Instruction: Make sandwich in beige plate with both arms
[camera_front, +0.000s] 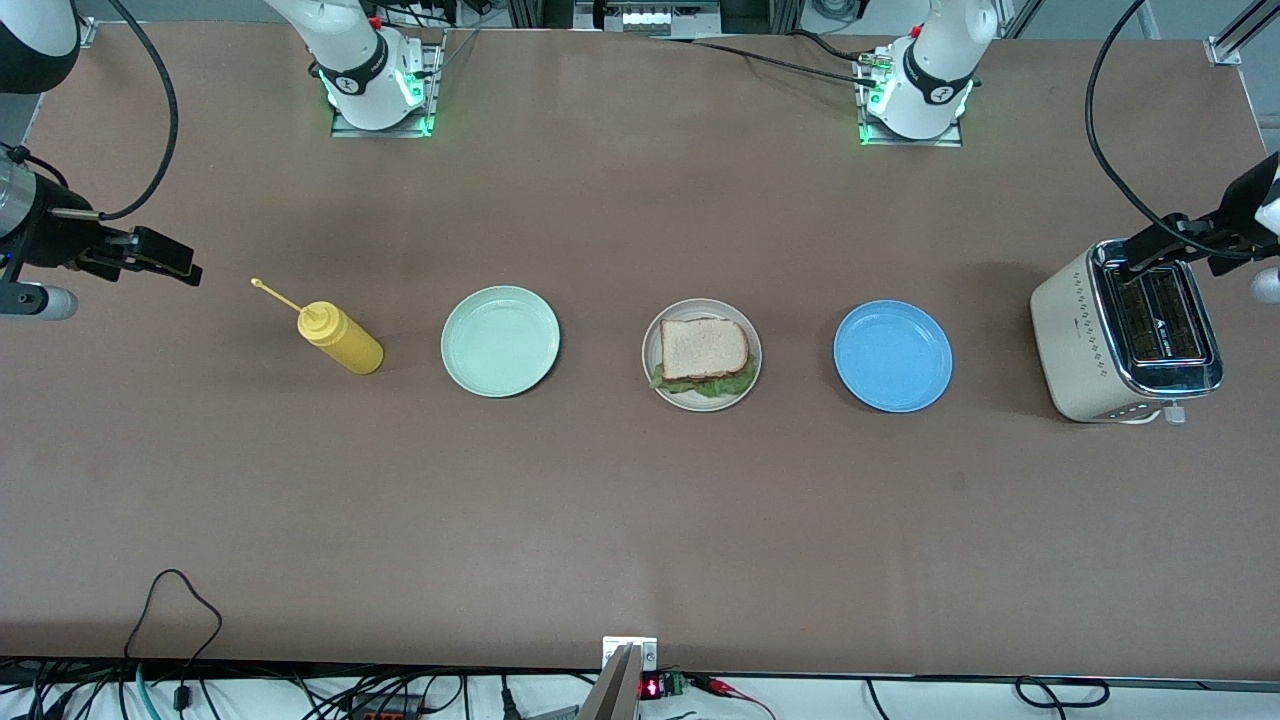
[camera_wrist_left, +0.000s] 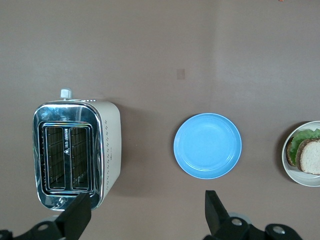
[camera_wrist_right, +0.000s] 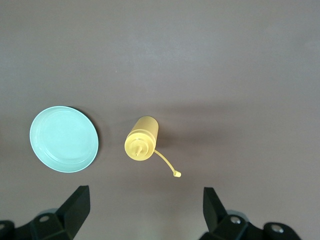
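The sandwich (camera_front: 703, 350), a pale bread slice on top with green lettuce showing at its edge, lies on the beige plate (camera_front: 655, 330) in the middle of the table. The left wrist view shows the sandwich (camera_wrist_left: 307, 154) and the beige plate (camera_wrist_left: 296, 173) at its border. My left gripper (camera_front: 1150, 250) hangs open and empty over the toaster (camera_front: 1125, 345); in its own view the left gripper (camera_wrist_left: 146, 202) has bare table between its fingers. My right gripper (camera_front: 178, 265) hangs open and empty at the right arm's end, beside the yellow bottle (camera_front: 340, 338).
A mint green plate (camera_front: 500, 341) sits between the bottle and the beige plate. A blue plate (camera_front: 892, 356) lies between the beige plate and the toaster. The right wrist view shows the right gripper (camera_wrist_right: 145, 197), the bottle (camera_wrist_right: 141, 138) and the mint plate (camera_wrist_right: 64, 139).
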